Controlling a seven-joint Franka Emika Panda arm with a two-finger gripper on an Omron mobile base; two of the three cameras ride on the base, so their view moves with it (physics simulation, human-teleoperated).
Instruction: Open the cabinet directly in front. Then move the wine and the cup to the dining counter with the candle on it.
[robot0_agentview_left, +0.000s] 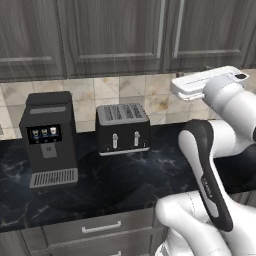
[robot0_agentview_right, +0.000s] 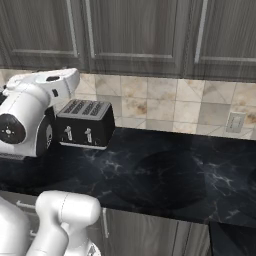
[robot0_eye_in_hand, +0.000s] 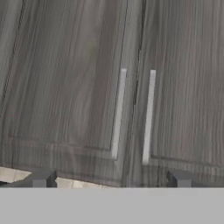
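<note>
The cabinet (robot0_eye_in_hand: 78, 87) stands with both panelled doors shut, and its two vertical silver bar handles (robot0_eye_in_hand: 118, 113) hang side by side at the seam between the doors. My gripper (robot0_eye_in_hand: 110, 180) faces that seam from a short distance. It is open, its fingertips (robot0_eye_in_hand: 41, 179) spread wide with nothing between them. In the left base view the same doors (robot0_agentview_left: 150, 35) run along the top, with my white wrist (robot0_agentview_left: 210, 82) raised below them. In the right base view the doors (robot0_agentview_right: 125, 35) are shut too. The wine and the cup are hidden; the dining counter and the candle are out of view.
A black marble counter (robot0_agentview_left: 130, 180) lies under the cabinets, carrying a black coffee machine (robot0_agentview_left: 49, 140) and a black toaster (robot0_agentview_left: 122, 129), with the toaster (robot0_agentview_right: 85, 122) beside my arm. Beige tiles (robot0_agentview_right: 160, 100) with a wall outlet (robot0_agentview_right: 235, 121) back the counter. Grey drawers (robot0_agentview_left: 100, 227) sit below.
</note>
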